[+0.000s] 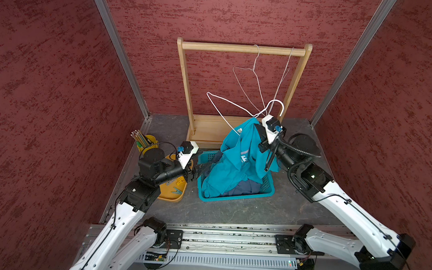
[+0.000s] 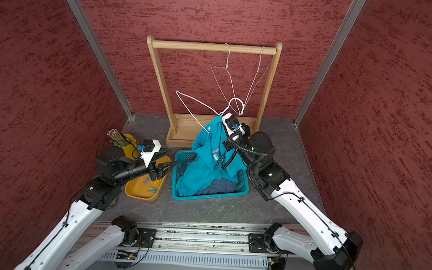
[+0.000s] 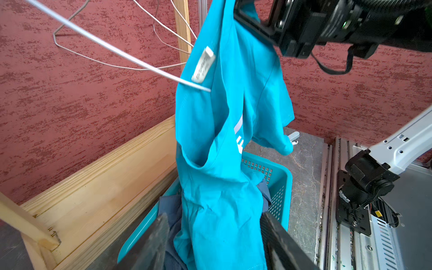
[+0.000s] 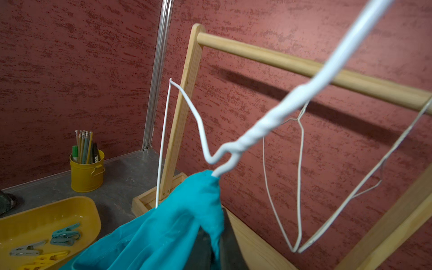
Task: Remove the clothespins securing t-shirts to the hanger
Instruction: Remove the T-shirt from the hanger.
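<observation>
My right gripper (image 4: 216,230) is shut on the bright teal t-shirt (image 1: 236,164) at its top, where the white wire hanger (image 1: 226,101) runs into the cloth. The shirt hangs from there into the teal basket (image 1: 232,197), over darker blue shirts (image 2: 217,185). My left gripper (image 3: 214,216) is open at the basket's left end, its fingers pointing toward the teal shirt but still short of it, not gripping it. Several clothespins (image 4: 65,235), teal, grey and yellow, lie in the yellow tray (image 4: 46,210). No clothespin shows on the hanger.
The wooden rack (image 1: 238,48) stands at the back with two bare wire hangers (image 1: 252,79) on its rail. A yellow cup of pencils (image 1: 147,140) is at the back left. A small grey clip-like thing (image 3: 293,136) lies on the table beyond the basket.
</observation>
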